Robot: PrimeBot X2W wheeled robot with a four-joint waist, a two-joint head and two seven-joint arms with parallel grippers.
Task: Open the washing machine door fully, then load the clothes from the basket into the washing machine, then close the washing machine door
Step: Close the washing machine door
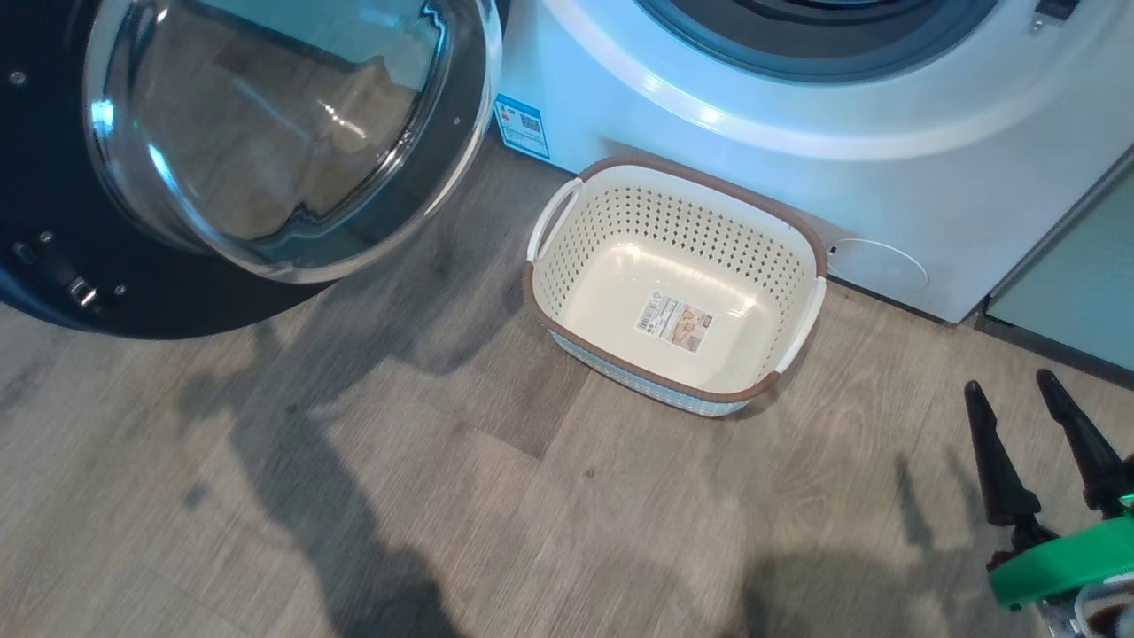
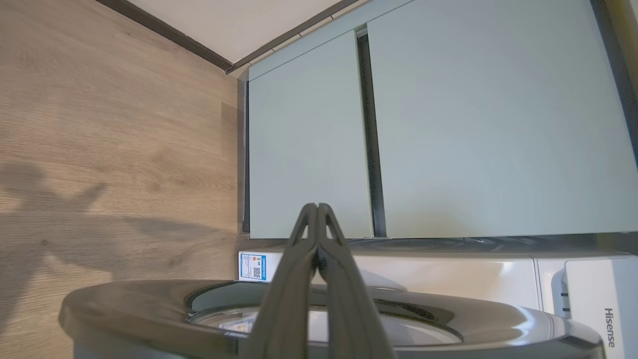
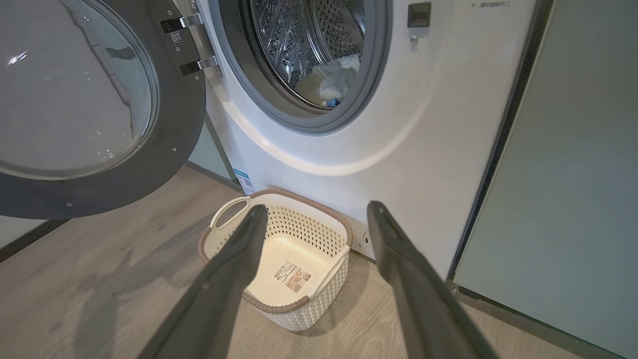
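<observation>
1. Standing wide open to the left of the washing machine [image 1: 886, 195], the washing machine door [image 1: 248, 151] turns its clear glass bowl out over the wooden floor [image 1: 443, 496].
2. The basket [image 1: 682, 226] sits on that floor right against the foot of the washing machine, below the round opening, with the label sticker [image 1: 675, 323] on its base plain to see.
3. The clothes [image 3: 334, 82] lie inside the washing machine's steel drum [image 3: 299, 40], a pale heap with a bit of blue at its near edge.
4. The right gripper [image 1: 1012, 385] hovers in front of the washing machine, to the right of the basket, its fingers spread wide and gripping nothing.
5. The left gripper [image 2: 316, 205] is on the door side of the washing machine, above the door's dark rim, its fingers pressed together tip to tip. I cannot tell whether it touches the door.
6. A pale teal cabinet panel [image 3: 573, 199] stands just to the right of the washing machine.
</observation>
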